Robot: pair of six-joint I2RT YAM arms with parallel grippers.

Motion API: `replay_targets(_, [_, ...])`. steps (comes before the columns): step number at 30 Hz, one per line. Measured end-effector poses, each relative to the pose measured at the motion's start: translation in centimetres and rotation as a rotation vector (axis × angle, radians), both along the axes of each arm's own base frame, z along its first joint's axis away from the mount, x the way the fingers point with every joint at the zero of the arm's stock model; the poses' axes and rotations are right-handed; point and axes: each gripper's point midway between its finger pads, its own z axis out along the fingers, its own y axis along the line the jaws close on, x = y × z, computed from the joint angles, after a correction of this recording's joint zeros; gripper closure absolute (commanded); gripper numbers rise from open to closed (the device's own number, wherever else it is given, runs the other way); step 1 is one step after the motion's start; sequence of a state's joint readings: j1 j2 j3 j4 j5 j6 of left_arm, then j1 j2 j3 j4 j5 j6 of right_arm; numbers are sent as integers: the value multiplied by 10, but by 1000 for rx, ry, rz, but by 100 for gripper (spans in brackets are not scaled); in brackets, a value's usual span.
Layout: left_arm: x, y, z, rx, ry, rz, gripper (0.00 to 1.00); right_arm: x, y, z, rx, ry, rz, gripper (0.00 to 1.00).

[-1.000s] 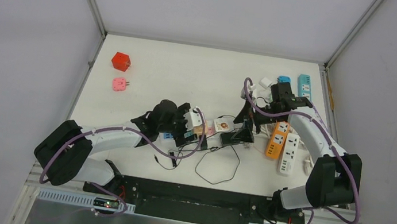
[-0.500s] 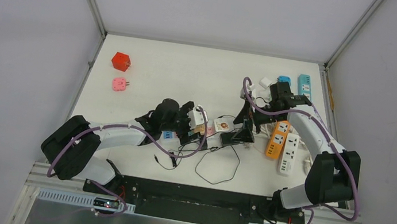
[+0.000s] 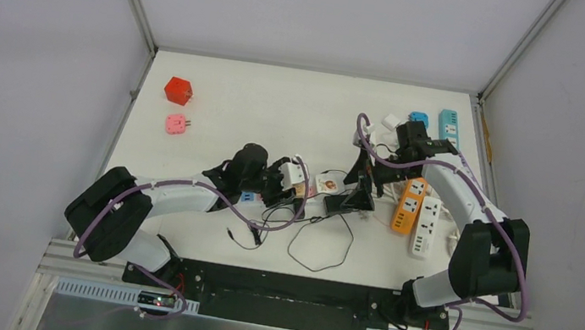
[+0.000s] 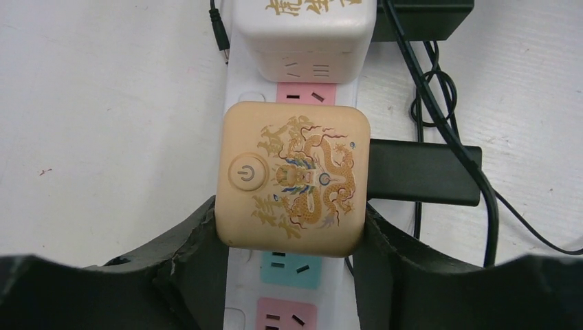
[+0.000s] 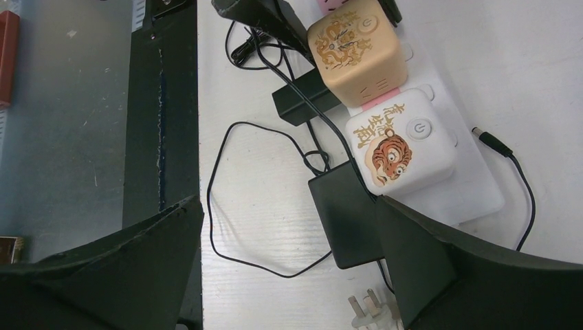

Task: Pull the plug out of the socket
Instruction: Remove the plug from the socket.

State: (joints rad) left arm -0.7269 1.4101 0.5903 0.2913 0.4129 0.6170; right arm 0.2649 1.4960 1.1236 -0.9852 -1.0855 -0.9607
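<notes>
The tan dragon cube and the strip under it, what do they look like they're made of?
The cube: probably moulded plastic, matte tan, judging by its rounded corners, even colour and printed dragon. The strip: likely hard plastic, white and smooth, with flat pink and teal socket faces.

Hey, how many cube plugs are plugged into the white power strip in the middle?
2. The tan dragon cube sits between the left fingers; the white tiger cube is right beside it on the same power strip. Part of the strip is out of sight, so more may be hidden.
</notes>
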Motion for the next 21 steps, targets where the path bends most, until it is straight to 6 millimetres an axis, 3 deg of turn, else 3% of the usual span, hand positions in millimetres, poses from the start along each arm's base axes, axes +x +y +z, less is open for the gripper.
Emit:
replay_targets(2, [0, -1, 2, 3, 4, -7, 86, 0, 0, -1, -1, 2, 1, 0])
replay_targets(5, [0, -1, 1, 8, 11, -5, 100, 0, 0, -1, -3, 6, 2, 0])
replay_targets(14, [5, 2, 1, -22, 55, 82, 100, 1, 0, 1, -5, -1, 3, 0])
replay_targets(21, [15, 9, -2, -95, 129, 261, 100, 5, 0, 1, -13, 8, -18, 0])
